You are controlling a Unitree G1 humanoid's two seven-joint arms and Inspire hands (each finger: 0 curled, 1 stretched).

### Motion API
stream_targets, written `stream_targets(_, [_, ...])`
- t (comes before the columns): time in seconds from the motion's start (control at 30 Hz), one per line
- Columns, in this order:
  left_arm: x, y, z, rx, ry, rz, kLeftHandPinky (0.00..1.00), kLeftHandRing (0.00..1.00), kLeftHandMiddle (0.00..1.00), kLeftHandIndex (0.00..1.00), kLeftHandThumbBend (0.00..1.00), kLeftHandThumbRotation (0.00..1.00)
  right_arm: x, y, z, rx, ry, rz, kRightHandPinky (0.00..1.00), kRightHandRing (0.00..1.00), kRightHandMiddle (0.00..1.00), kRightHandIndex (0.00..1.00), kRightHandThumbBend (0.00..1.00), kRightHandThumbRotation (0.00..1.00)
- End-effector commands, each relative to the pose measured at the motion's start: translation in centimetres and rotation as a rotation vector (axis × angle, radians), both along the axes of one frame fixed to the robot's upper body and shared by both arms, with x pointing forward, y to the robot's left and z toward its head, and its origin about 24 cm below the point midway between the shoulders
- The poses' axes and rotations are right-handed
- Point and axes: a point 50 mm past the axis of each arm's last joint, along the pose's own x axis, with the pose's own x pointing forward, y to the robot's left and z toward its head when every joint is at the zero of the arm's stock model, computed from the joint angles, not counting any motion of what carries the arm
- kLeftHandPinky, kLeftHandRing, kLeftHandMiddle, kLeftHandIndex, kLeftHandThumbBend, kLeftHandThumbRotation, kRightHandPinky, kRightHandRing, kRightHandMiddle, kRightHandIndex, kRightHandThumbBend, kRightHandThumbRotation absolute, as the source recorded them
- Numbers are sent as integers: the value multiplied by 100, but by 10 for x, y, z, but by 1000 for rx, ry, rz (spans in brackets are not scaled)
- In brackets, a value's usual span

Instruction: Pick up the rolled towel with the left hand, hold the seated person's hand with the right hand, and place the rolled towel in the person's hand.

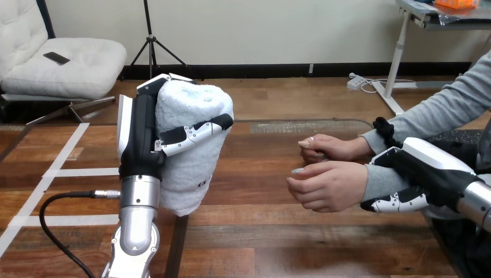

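A white rolled towel [194, 145] stands upright in the air at the view's left, with my left hand [142, 136] shut on it; the thumb [197, 132] crosses its front and the fingers go behind it. At the right, the person's near hand [324, 185] is held out with curled fingers, thumb side up, a short gap from the towel. My right hand [420, 174] is shut on the grey-sleeved wrist of that hand, fingers [396, 202] curled underneath. The person's far hand [330, 147] hovers just behind the near one.
The wooden table [278, 243] spreads below both hands, its far edge [301, 121] behind the towel. A black cable [55, 231] trails by my left forearm at the lower left.
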Motion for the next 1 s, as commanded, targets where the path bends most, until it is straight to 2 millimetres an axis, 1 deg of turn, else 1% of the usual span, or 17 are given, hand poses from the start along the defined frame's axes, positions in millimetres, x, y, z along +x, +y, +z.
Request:
stream_targets(0.0, [15,-1,37,13,-149,-13,36,39,40,40,67,0,17,15,28,65,-120,31,36,38,43,45,71,18])
stream_targets(0.3, [15,-1,37,8,-149,-14,35,39,40,40,67,0,17,15,29,73,-121,31,38,40,45,46,78,15])
stream_targets(0.43, [15,-1,37,4,-146,-13,35,38,40,40,67,0,17,15,30,76,-119,28,38,41,45,47,80,13])
stream_targets(0.67, [15,-1,37,8,-147,-12,35,38,41,40,67,0,17,16,30,78,-117,26,39,41,46,48,82,10])
stream_targets(0.97, [15,-1,37,11,-149,-11,35,39,40,40,67,0,17,16,31,79,-114,27,40,42,46,48,82,9])
